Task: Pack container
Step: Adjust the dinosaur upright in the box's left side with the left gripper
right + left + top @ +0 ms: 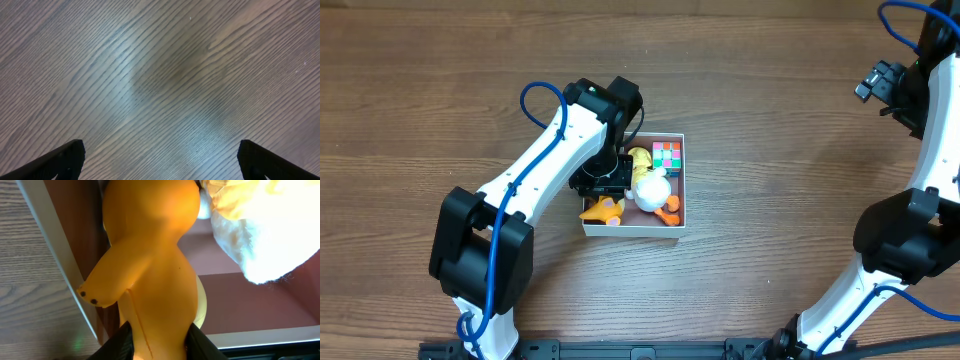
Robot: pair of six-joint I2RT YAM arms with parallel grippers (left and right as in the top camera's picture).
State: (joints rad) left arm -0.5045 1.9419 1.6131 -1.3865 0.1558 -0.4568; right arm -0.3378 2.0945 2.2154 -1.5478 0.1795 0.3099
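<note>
The container (631, 231) is a square white-walled box with a pink-brown floor (240, 305), at the table's middle. It holds a colour cube (667, 156), a yellow toy (640, 158), a white plush (652, 190) and an orange toy (603, 210). My left gripper (605, 186) reaches into the box's left side. In the left wrist view, my left gripper (159, 336) is shut on the orange toy (150, 255), both black fingers pressed against its sides, next to the white wall (55, 255). My right gripper (160, 160) is open over bare wood, far right at the back (880, 82).
Wood-grain table all round the box. The white plush (260, 225) lies close to the right of the orange toy. The left arm (535, 170) stretches from the front left to the box; the right arm (910, 230) stands along the right edge.
</note>
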